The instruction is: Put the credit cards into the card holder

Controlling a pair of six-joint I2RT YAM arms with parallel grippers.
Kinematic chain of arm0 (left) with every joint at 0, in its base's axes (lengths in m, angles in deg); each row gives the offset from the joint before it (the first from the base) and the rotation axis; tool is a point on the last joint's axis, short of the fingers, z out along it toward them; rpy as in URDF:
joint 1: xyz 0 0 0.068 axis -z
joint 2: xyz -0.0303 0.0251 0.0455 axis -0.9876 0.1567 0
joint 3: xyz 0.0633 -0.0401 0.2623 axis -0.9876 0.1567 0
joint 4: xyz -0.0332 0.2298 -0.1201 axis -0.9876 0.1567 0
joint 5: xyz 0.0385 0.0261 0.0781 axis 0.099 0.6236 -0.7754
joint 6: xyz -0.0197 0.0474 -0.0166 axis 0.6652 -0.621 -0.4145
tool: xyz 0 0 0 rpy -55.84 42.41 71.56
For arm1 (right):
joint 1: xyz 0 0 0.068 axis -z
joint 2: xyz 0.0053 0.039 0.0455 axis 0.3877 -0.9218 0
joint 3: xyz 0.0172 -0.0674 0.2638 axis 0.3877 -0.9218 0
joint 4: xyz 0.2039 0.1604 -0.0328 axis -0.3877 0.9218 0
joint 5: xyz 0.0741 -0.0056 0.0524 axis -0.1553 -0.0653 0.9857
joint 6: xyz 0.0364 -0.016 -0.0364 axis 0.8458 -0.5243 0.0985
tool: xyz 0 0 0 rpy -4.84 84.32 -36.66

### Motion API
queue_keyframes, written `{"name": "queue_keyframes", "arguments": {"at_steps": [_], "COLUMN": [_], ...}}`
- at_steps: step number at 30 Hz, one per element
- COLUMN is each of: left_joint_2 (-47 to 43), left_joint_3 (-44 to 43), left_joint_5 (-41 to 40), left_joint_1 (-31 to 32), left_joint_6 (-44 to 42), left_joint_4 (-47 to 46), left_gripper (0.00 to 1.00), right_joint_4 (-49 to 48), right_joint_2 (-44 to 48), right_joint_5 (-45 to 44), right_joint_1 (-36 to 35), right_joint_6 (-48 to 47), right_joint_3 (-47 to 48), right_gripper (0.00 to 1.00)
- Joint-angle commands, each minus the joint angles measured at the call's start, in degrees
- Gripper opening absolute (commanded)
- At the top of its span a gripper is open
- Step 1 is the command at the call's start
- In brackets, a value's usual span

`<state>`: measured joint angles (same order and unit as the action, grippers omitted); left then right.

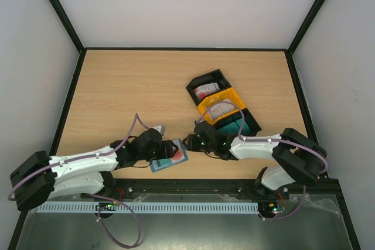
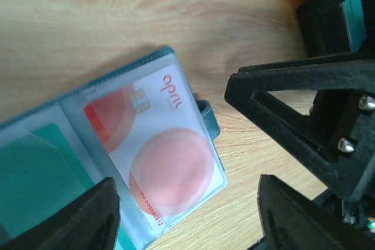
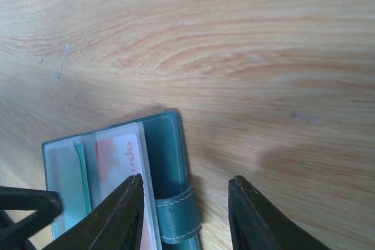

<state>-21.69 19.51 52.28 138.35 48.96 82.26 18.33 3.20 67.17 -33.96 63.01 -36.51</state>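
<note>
The teal card holder point(image 1: 164, 164) lies open on the table near the front edge. A white credit card with red circles point(image 2: 161, 144) sits inside a clear sleeve on its right half point(image 3: 120, 150). The snap tab point(image 3: 179, 221) sticks out from the holder's edge. My left gripper point(image 2: 187, 218) hovers open over the holder's near corner, touching nothing. My right gripper point(image 3: 184, 206) is also open, its jaws either side of the snap tab, one finger point(image 3: 117, 215) over the sleeve. Two more credit cards lie in the far black bin point(image 1: 206, 91) and the yellow bin point(image 1: 221, 109).
A three-bin tray stands right of centre: black bin point(image 1: 218, 78), yellow bin point(image 1: 232, 98) and another black bin point(image 1: 249, 122), the last one close behind my right arm. The two grippers are close together, tip to tip over the holder.
</note>
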Motion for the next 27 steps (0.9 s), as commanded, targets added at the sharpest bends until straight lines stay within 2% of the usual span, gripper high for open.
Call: {"name": "queue_keyframes", "arguments": {"at_steps": [1,3,5,6,9,13,20,23,27], "left_joint_2": [-3.88,-4.78,-5.05,-5.08,-5.29,-7.12,-13.85,-18.7,-24.22], "left_joint_3": [-4.8,-7.17,-10.02,-11.43,-15.02,-16.3,-7.63,-7.56,-11.45], "left_joint_5": [-6.91,-9.41,-11.2,-11.3,-10.79,-9.44,-5.25,-7.1,-11.51], "left_joint_1": [-0.35,-1.29,-2.29,-2.74,-3.81,-4.53,-5.06,-5.04,-5.08], "left_joint_6": [0.17,3.43,7.05,7.82,9.7,9.57,15.55,17.2,17.91], "left_joint_4": [15.12,22.0,30.43,34.17,41.98,41.14,34.69,35.79,38.74], "left_gripper": [0.72,0.82,0.97,0.99,0.99,0.99,0.98,0.97,0.97], "right_joint_4": [8.27,11.66,16.54,18.78,25.3,28.83,29.82,31.05,32.58], "right_joint_2": [4.13,4.78,5.0,5.08,5.39,5.01,5.22,6.21,7.65], "right_joint_5": [-7.89,-8.73,-9.74,-10.11,-9.05,-4.42,-2.38,-1.76,-6.0], "right_joint_1": [-0.36,-0.36,-0.41,-0.41,-0.38,-0.35,-0.38,-0.36,-0.36], "right_joint_6": [-1.71,-2.56,-3.25,-3.82,-5.25,-6.21,-6.64,-9.04,-8.56], "right_joint_3": [1.85,3.91,7.25,8.83,13.25,14.4,13.05,14.6,15.42], "right_gripper": [0.4,0.41,0.41,0.41,0.45,0.5,0.61,0.64,0.65]}}
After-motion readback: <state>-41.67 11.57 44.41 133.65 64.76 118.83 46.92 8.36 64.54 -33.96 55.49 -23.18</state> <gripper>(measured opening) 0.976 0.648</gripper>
